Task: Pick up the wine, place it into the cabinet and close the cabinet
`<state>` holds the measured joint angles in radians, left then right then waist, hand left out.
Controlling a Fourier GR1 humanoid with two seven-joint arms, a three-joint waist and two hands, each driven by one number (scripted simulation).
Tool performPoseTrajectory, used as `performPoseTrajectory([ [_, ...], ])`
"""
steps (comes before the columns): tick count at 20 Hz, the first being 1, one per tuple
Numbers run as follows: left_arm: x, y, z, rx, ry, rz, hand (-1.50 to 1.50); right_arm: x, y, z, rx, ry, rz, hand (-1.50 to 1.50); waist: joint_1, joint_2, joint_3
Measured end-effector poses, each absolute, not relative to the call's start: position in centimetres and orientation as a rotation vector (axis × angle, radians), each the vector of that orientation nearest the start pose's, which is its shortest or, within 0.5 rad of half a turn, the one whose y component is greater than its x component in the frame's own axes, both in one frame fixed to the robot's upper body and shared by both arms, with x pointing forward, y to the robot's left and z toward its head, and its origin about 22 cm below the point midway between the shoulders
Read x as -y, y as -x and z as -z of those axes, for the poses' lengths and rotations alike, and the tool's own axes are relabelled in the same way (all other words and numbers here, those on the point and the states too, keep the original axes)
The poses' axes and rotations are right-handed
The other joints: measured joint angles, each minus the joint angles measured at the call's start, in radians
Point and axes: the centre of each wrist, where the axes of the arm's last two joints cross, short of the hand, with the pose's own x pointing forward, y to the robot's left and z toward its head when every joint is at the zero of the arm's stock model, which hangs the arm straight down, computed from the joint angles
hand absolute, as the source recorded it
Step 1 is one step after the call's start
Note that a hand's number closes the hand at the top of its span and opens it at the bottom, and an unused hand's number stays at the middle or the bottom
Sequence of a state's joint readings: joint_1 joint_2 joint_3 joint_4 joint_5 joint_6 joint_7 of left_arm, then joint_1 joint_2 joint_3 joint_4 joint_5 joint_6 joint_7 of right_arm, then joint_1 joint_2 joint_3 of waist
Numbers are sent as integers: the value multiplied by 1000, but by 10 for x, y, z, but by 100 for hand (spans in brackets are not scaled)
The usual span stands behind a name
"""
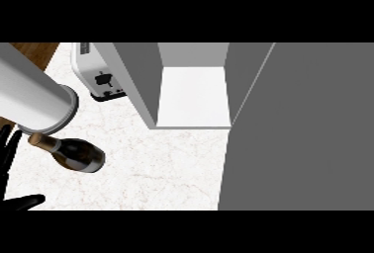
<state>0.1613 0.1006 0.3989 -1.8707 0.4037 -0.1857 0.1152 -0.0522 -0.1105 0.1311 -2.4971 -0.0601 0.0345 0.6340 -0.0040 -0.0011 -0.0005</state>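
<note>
Reaching for the bottle: the left hand (10, 148) sits at the view's left edge with dark fingers spread, holding nothing; its thumb shows lower down. The white forearm (33, 99) crosses above it.
Right hand: not visible, so I cannot tell how it stands.
Wine (73, 152): stands on the marble counter (161, 168) just beside the left hand, apart from the cabinet.
Look of it: dark glass, tan foil or cork at the neck, a pale band low on the body.
Cabinet (194, 94): open, its white floor showing, door (306, 128) swung out on the right.
Doing it well: I'd judge the fingers should wrap the wide body, not the neck, then lift it upright.
Toaster (99, 79): left of the cabinet, worth avoiding.
</note>
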Motion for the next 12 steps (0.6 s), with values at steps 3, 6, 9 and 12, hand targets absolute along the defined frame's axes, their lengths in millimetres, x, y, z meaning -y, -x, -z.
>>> performPoseTrajectory([
  [3,-347,-185,-46,1716,-36,-314,-150,210,-146,-201,1891,-141,-242,-150,-2,0,0],
  [6,-353,-189,-33,1706,-48,-317,-150,213,-146,-199,1894,-125,-254,-150,-1,0,0],
  [9,-360,-194,-23,1698,-45,-316,-150,209,-149,-207,1898,-139,-246,-150,0,0,0],
  [12,-365,-193,-10,1694,-44,-317,-150,209,-148,-205,1896,-149,-235,-150,-1,0,0],
])
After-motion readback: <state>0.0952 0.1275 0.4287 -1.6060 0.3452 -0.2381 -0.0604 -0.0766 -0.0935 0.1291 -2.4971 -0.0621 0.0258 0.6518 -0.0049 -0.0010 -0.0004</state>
